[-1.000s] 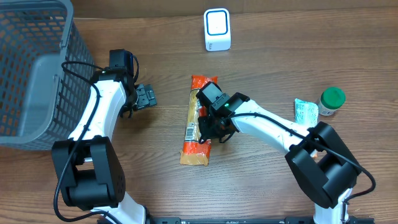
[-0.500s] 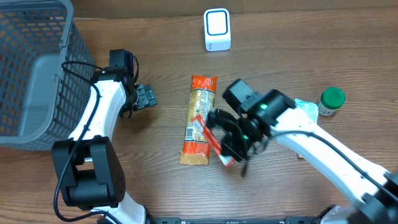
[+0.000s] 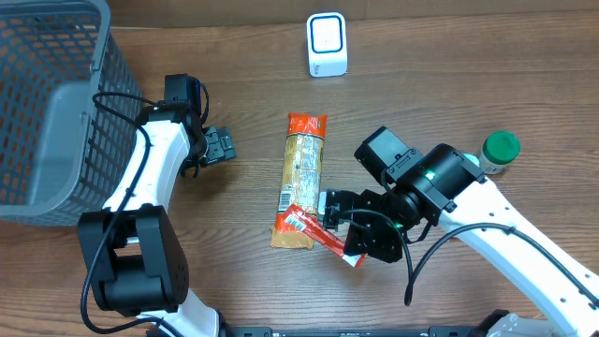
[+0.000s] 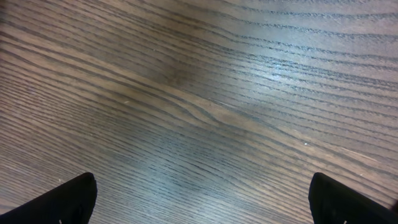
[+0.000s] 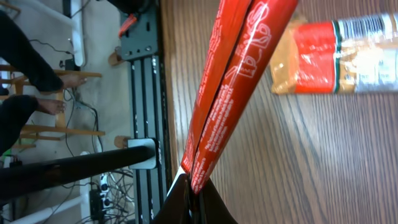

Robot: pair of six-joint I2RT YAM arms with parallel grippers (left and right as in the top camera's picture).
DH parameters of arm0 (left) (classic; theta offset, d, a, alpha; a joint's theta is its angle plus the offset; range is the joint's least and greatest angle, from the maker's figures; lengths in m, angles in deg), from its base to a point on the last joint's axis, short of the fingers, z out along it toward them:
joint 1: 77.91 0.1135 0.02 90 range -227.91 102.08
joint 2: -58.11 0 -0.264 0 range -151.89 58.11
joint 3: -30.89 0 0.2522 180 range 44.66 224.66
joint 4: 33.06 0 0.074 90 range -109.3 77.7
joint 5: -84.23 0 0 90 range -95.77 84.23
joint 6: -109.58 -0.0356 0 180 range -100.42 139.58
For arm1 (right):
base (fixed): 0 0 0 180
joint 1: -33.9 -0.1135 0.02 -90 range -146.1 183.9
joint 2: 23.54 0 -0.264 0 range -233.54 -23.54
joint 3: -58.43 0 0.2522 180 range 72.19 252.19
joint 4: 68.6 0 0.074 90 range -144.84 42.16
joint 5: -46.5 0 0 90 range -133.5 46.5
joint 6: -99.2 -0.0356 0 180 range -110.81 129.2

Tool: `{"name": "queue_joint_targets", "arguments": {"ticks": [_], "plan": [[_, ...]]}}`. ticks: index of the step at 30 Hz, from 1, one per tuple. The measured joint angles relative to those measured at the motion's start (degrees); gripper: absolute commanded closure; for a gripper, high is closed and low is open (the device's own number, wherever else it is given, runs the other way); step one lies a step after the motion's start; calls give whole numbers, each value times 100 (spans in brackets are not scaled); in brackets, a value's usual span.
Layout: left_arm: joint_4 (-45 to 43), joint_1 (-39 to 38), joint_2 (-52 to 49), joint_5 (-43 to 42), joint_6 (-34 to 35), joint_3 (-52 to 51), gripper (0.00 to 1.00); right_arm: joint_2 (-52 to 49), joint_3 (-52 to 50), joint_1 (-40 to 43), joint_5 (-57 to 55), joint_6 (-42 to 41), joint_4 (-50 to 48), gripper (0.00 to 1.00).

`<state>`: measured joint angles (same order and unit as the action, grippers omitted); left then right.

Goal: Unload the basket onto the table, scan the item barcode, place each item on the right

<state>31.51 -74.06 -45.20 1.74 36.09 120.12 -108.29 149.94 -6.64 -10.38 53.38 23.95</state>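
Packet (image 3: 314,234) pinched by one end
Right gripper (image 3: 352,251) clamps it beside the pasta (image 3: 301,178), faces left free for the scanner (image 3: 327,44) (packet's free end over the pasta); left gripper (image 3: 223,145) gapes wide, empty.

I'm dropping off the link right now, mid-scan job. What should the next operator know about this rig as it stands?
Left gripper: open, empty, over the table beside the grey basket.
Right gripper: shut on one end of the red packet; seen from overhead, the packet's other end crosses the lower end of the long pasta pack.
White scanner: at the table's far edge.
Done: packet grasped.
Left: carry it to the scanner; its barcode is not visible yet.
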Motion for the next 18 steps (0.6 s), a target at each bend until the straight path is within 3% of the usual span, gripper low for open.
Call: {"name": "queue_joint_targets", "arguments": {"ticks": [18], "plan": [[0,0,0,0,0,0,0,4,26,146,299,-76,81,96]]}}
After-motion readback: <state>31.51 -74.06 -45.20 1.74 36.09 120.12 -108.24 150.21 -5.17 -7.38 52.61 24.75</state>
